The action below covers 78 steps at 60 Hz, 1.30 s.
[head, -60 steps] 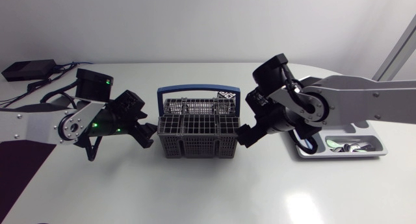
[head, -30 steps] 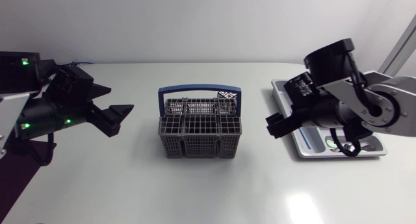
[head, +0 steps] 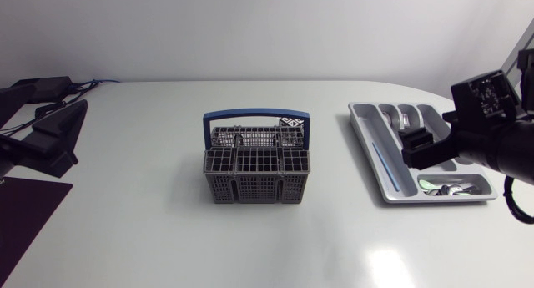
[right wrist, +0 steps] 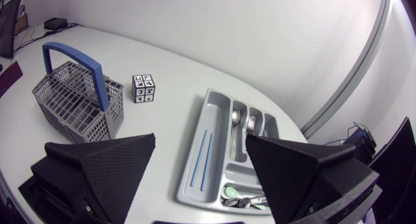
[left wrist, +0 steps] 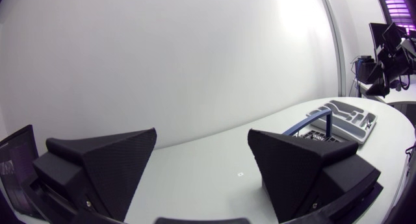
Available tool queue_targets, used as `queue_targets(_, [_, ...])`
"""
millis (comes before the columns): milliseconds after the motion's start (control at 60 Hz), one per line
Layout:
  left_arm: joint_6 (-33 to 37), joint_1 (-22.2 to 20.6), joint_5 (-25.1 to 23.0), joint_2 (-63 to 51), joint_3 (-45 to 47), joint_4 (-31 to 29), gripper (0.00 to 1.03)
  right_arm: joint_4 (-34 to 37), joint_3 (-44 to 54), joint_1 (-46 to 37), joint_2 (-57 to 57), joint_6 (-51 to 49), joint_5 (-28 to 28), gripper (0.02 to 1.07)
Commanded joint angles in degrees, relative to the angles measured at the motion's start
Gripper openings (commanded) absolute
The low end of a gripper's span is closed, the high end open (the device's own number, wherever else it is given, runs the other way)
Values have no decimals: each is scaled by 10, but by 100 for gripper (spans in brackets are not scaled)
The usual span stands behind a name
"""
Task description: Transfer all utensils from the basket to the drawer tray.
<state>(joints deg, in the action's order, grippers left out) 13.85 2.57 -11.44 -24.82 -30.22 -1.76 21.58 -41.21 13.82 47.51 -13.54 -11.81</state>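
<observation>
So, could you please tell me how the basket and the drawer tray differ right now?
The basket is dark grey open mesh with a blue handle; the drawer tray is pale grey and solid-walled. The basket stands tall; the tray lies flat. The basket looks empty; the tray holds cutlery. Both have compartments.

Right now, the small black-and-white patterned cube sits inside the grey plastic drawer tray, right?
No. The small black-and-white patterned cube stands on the white table beside the blue-handled grey mesh basket, outside the grey plastic drawer tray, as the right wrist view shows.
</observation>
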Motion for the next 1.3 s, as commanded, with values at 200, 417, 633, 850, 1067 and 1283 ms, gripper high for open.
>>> queue_targets(200, [-54,-3,32,77,98,6,99,-46,102,-35,-154,-38,-5,102])
queue_targets(417, [-83,-11,60,136,168,10,99,-66,157,-76,-217,-21,6,102])
queue_targets(633, [-113,-19,90,198,242,14,99,-109,230,-94,-291,24,38,102])
queue_targets(850, [-138,-26,114,248,302,18,99,-152,304,-112,-366,69,71,102])
queue_targets(1067, [-138,-26,114,248,302,18,99,-191,371,-128,-433,110,100,102])
queue_targets(1283, [-138,-26,114,248,302,18,99,-216,412,-138,-475,135,118,102])
